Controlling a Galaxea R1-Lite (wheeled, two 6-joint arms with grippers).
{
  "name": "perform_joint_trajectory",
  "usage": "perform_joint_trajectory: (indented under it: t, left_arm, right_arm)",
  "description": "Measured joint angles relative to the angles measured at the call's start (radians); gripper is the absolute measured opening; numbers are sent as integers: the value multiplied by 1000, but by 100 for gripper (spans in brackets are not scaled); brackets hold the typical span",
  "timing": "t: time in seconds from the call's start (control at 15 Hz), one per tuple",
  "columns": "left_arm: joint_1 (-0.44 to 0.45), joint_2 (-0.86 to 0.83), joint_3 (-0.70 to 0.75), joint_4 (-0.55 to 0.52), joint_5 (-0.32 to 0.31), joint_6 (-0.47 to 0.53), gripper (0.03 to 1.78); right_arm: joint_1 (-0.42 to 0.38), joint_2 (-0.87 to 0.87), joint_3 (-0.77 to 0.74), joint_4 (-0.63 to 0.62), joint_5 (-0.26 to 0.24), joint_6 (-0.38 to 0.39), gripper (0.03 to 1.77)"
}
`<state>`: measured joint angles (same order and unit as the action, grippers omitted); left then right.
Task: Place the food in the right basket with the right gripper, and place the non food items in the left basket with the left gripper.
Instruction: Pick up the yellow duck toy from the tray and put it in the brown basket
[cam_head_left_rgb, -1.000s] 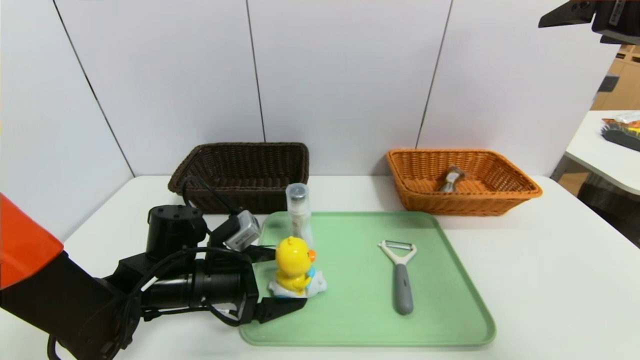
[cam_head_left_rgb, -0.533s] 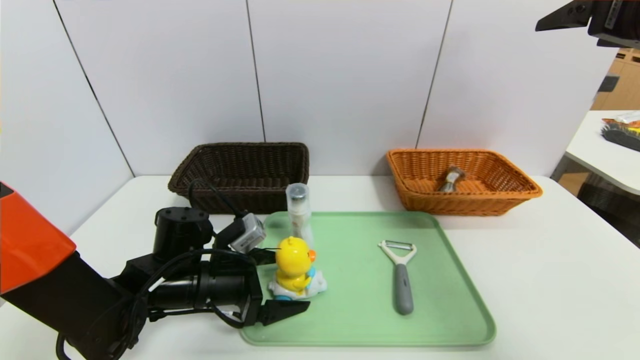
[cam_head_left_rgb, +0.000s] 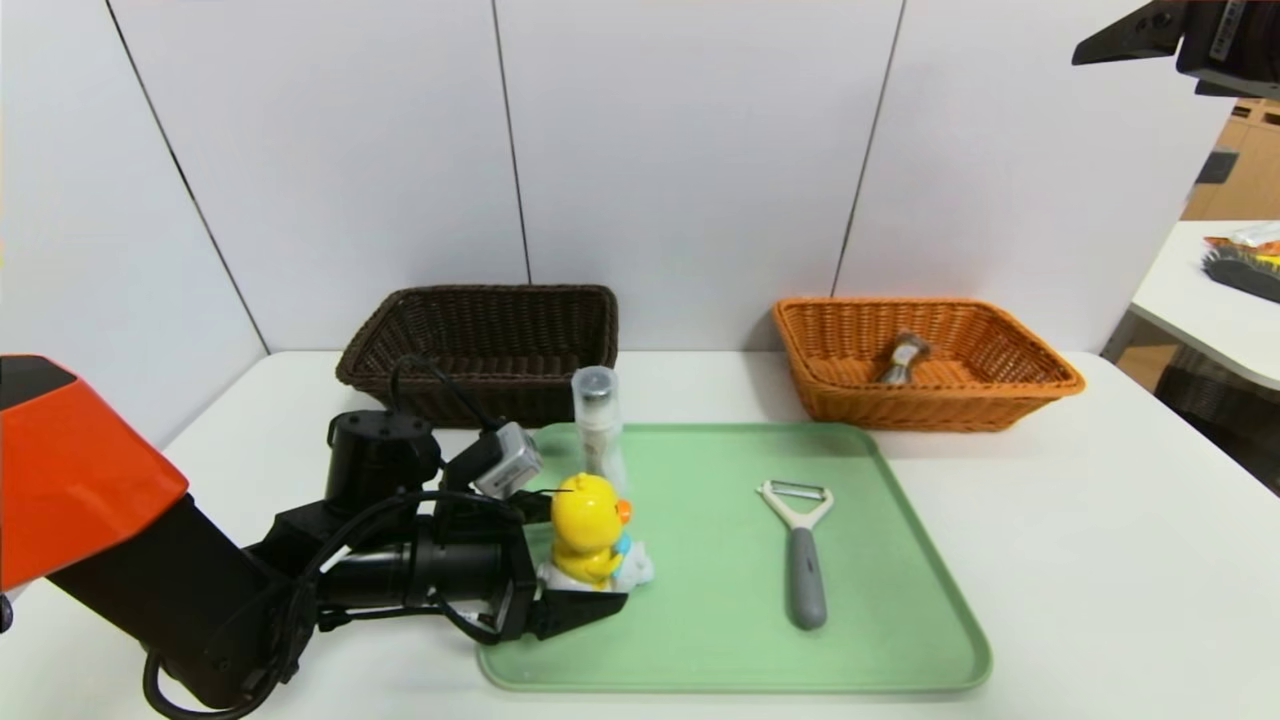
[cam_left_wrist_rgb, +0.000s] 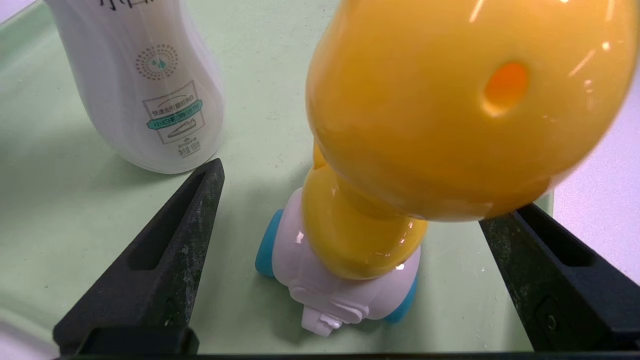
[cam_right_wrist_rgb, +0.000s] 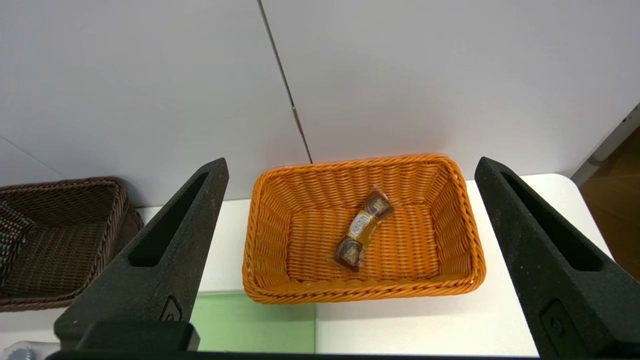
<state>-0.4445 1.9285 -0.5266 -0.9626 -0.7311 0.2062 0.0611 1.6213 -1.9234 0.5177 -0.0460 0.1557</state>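
The left gripper (cam_head_left_rgb: 572, 560) sits low on the green tray (cam_head_left_rgb: 900, 620), coming in side-on at the duck toy (cam_head_left_rgb: 590, 535), and its jaws are spread as wide as they go with nothing held. In the left wrist view the duck toy (cam_left_wrist_rgb: 400, 165) stands right between the two fingers (cam_left_wrist_rgb: 165, 260), clear of both, so the wide spread looks chosen to clear that fat yellow head before any squeeze. The small bottle (cam_head_left_rgb: 597, 420) stands upright just outside the far finger, close enough that a clumsy close could nudge it. The peeler (cam_head_left_rgb: 802, 555) lies flat well away from the jaws, handle toward the robot, waiting its turn.

Beyond the bottle, the left basket (cam_head_left_rgb: 480, 340) has none of these items in it yet, and the duck looks like the first one headed there.

Up high at the edge of the head view, the right gripper (cam_right_wrist_rgb: 350, 280) hangs parked, jaws wide and empty. Framed between its fingers far below is the right basket (cam_right_wrist_rgb: 280, 225), with the food (cam_right_wrist_rgb: 362, 230) already lying on its floor, so that half of the job looks done.
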Motion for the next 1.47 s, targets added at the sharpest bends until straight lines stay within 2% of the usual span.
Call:
perform_joint_trajectory:
  t: [1.47]
  left_arm:
    - [-20, 39, 0, -68, 5, -2, 169]
  right_arm:
    - [3, 13, 9, 1, 0, -4, 170]
